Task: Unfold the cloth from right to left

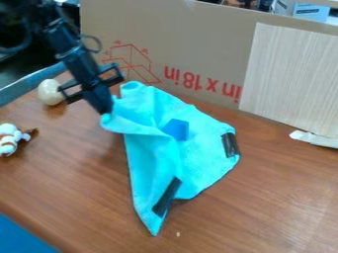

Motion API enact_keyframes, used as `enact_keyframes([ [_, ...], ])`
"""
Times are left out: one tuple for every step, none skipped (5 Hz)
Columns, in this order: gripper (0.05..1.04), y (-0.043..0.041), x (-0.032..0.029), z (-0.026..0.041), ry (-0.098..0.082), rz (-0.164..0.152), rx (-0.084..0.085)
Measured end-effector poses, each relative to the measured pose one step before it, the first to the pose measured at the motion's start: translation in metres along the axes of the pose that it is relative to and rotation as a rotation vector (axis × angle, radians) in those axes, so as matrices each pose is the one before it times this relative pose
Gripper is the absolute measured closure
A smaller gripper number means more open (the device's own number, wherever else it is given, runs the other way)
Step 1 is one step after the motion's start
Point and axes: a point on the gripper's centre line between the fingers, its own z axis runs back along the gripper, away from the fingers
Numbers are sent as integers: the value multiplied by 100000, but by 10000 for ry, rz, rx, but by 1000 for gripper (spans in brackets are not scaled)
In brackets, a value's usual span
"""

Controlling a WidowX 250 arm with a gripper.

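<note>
- Camera view: a turquoise cloth [206, 160] is being clenched at its upper left by the end effector [105, 110].
- Its lower part is being supported by the counter [277, 197].

Matt soft turquoise cloth [206, 163] on glossy wood table [277, 197].

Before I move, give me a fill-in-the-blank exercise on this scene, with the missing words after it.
The gripper has its jaws closed on the cloth, at the end toward the picture's ____ side.
The number of black strips visible on the cloth is ____.
The small square on the cloth is coloured ____.
The print on the brown cardboard behind the cloth is ____.

Missing words: left; two; blue; red.
</note>
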Motion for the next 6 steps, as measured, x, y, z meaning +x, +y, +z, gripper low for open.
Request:
enact_keyframes([
  [1028,4100,-869,291,84,-33,-134],
  [1028,3538,-1126,1020,199,-195,-272],
  [1028,2707,-546,1424,-152,-313,-238],
  [1028,958,-126,727,-218,-136,-235],
  [1028,226,83,292,-217,-216,-216],
  [1005,-85,-43,383,-666,-419,363],
])
